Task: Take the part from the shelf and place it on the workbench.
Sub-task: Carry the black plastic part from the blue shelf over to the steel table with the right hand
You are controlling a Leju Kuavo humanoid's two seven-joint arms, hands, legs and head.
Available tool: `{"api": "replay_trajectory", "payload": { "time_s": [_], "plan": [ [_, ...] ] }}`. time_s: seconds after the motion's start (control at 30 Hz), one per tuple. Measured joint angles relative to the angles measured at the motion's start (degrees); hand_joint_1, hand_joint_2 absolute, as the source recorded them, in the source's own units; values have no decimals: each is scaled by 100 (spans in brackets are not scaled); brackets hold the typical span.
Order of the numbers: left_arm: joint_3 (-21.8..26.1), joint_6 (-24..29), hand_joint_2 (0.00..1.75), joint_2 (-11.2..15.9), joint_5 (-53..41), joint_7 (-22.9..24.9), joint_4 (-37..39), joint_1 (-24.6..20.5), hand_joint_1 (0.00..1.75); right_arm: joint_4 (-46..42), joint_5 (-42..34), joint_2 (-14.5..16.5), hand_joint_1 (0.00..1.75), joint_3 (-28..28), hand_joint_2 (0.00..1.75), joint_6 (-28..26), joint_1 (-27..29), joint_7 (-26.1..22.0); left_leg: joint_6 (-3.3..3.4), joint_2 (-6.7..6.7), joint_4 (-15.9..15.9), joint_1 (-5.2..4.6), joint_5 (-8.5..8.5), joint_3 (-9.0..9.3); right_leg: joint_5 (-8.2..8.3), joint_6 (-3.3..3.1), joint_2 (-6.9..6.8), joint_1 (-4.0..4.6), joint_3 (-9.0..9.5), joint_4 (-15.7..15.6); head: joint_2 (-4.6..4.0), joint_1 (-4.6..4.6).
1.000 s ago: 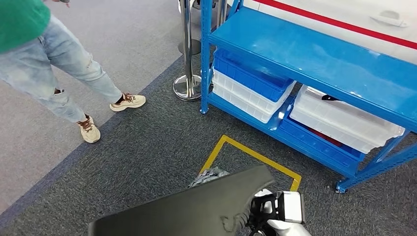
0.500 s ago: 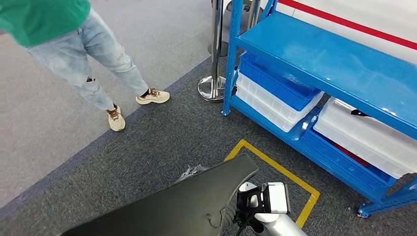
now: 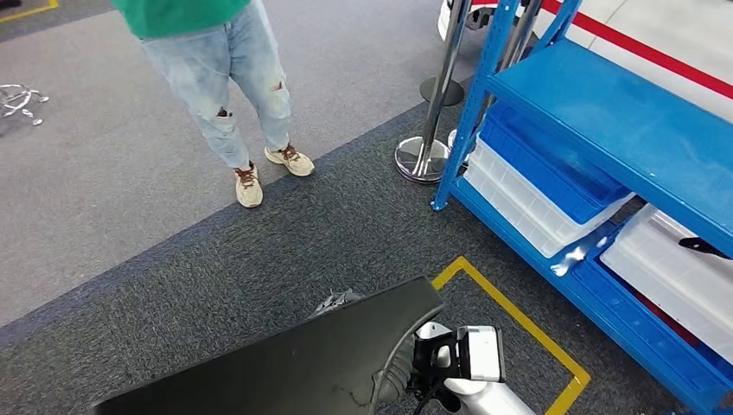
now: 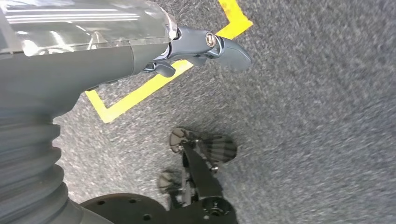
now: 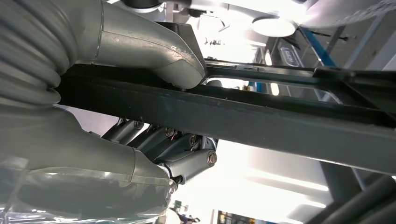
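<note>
The right hand [image 5: 154,116] clamps the long dark part [image 3: 294,363], thumb on one face and fingers curled under the other, low and near in the head view. The left hand [image 4: 187,51] hangs over grey carpet, fingers loosely apart, holding nothing. Beyond lies a yellow floor marking [image 3: 527,324]; the blue shelf [image 3: 622,130] stands right, a person [image 3: 225,78] far left.

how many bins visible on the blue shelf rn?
4 in the head view: blue bin stacked on a white bin at the shelf's left end, and a white bin over a blue bin further right. The frame edge may cut off more.
</note>
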Motion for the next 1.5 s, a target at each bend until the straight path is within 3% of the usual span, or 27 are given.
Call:
{"api": "replay_trajectory", "payload": {
  "time_s": [0.03,0.07,0.1,0.17,0.23,0.3,0.37,0.43,0.5,0.57,0.6,0.67,0.73,0.8,0.87,0.93,1.0,1.07,1.1,1.13,1.17,1.23,1.3,1.37,1.43,1.5],
  "plan": [
    [-15,-50,175,0,14,-31,0,-9,0,7,5,-1,171,1,175,-7,10,13,13,-69,4,-9,10,-19,-145,-3,56,2,-181,370,0,0],
    [-26,-109,175,-1,32,-64,0,-9,0,16,7,-1,171,2,175,-8,17,27,20,-141,10,-19,17,-33,-180,-12,79,5,-291,584,0,0],
    [-33,-167,175,-1,55,-91,0,-5,0,25,8,-1,171,4,175,-7,20,36,23,-215,20,-28,21,-42,-108,-29,93,8,-303,599,0,0],
    [-43,-281,175,-5,88,-126,0,1,0,41,8,-1,171,9,175,-5,9,59,17,-369,39,-39,27,-44,291,-95,194,17,-23,23,0,-1],
    [-54,-387,175,-28,101,-140,0,-10,0,60,10,-1,171,15,175,-5,-16,84,-16,-512,57,-38,44,-66,578,-184,498,16,306,-683,0,-6],
    [-69,-444,175,-45,102,-146,0,-16,0,84,14,7,171,19,175,-6,-44,95,-87,-645,59,-8,80,-124,615,-223,656,27,403,-949,0,-2],
    [-81,-474,175,-40,107,-151,1,7,0,102,13,38,171,20,175,-8,-72,101,-164,-734,46,12,115,-171,653,-222,518,25,422,-1027,0,6],
    [-85,-550,175,-38,124,-171,1,16,0,118,-3,92,171,23,175,-6,-105,116,-212,-492,253,-7,-21,-282,704,-245,351,0,471,-1127,0,-19],
    [-86,-620,175,-37,142,-208,2,-6,0,143,-24,131,171,31,175,-4,-124,152,-253,-126,887,-7,-372,-577,716,-270,166,9,496,-1165,0,-47],
    [-87,-637,175,-37,149,-234,2,-19,0,181,-32,142,171,45,175,-4,-129,187,-305,2,1513,25,-616,-861,701,-276,-31,25,491,-1149,0,-50],
    [-87,-640,175,-37,151,-239,2,-18,0,201,-32,142,171,52,175,-4,-130,199,-327,28,1572,41,-596,-872,688,-272,-122,26,489,-1139,0,-50],
    [-88,-658,175,-31,152,-232,2,-9,0,236,-34,142,171,59,175,-11,-139,197,-354,118,1064,70,-309,-560,652,-244,-273,21,495,-1106,0,-51],
    [-89,-680,175,-23,162,-208,1,-16,0,269,-38,142,171,60,175,-27,-155,189,-315,308,360,51,-91,-168,605,-193,-390,36,500,-1061,0,-50],
    [-91,-699,175,-18,175,-173,1,-26,0,306,-33,142,171,61,175,-36,-170,184,-219,366,114,9,-66,-57,578,-140,-483,65,500,-1034,0,-43],
    [-98,-723,175,-13,181,-137,2,-13,0,343,3,142,171,62,175,-34,-180,185,-128,251,104,0,-38,-76,561,-86,-546,64,504,-1027,0,-38],
    [-125,-741,175,-12,177,-109,2,-8,0,367,64,140,171,64,175,-34,-188,192,-51,148,75,11,-9,-78,406,-35,-358,30,437,-846,0,-36],
    [-162,-744,175,-13,170,-93,2,-30,0,388,106,132,171,66,175,-38,-188,196,3,38,61,10,12,-86,48,-16,-46,8,154,-225,0,-34],
    [-186,-744,175,-13,169,-88,2,-49,0,421,126,116,171,67,175,-48,-178,198,29,-95,62,-10,22,-101,-226,-24,73,9,-213,497,0,-35],
    [-194,-746,175,-13,168,-84,2,-52,0,434,139,108,171,67,175,-56,-174,199,35,-170,64,-19,27,-105,-213,-35,88,9,-303,643,0,-35],
    [-205,-749,175,-15,167,-74,2,-50,0,442,159,100,171,68,175,-68,-171,200,36,-250,66,-26,30,-105,-81,-55,102,10,-276,550,0,-35],
    [-217,-758,175,-19,163,-63,2,-48,0,444,186,94,171,68,175,-80,-170,200,33,-330,69,-30,34,-100,133,-82,139,13,-146,253,0,-35],
    [-249,-791,175,-50,154,-47,1,-53,0,450,257,75,171,68,175,-108,-168,194,11,-480,81,-31,45,-104,513,-145,397,13,208,-539,0,-38],
    [-283,-828,175,-92,150,-46,0,-59,0,468,342,39,171,69,175,-129,-158,182,-48,-607,87,-10,72,-143,619,-170,594,23,373,-932,0,-38],
    [-316,-835,175,-122,152,-30,1,-39,0,488,423,7,171,70,175,-147,-145,175,-130,-718,72,15,103,-186,631,-186,517,29,390,-988,0,-37],
    [-349,-783,175,-145,154,42,1,-19,0,496,475,-2,171,73,175,-157,-141,178,-177,-513,186,4,26,-255,677,-232,371,17,430,-1072,0,-47],
    [-373,-692,175,-158,155,142,0,-37,0,505,501,-5,171,75,175,-149,-134,181,-206,-139,713,-3,-282,-498,701,-270,194,25,461,-1127,0,-64]
  ]
}}
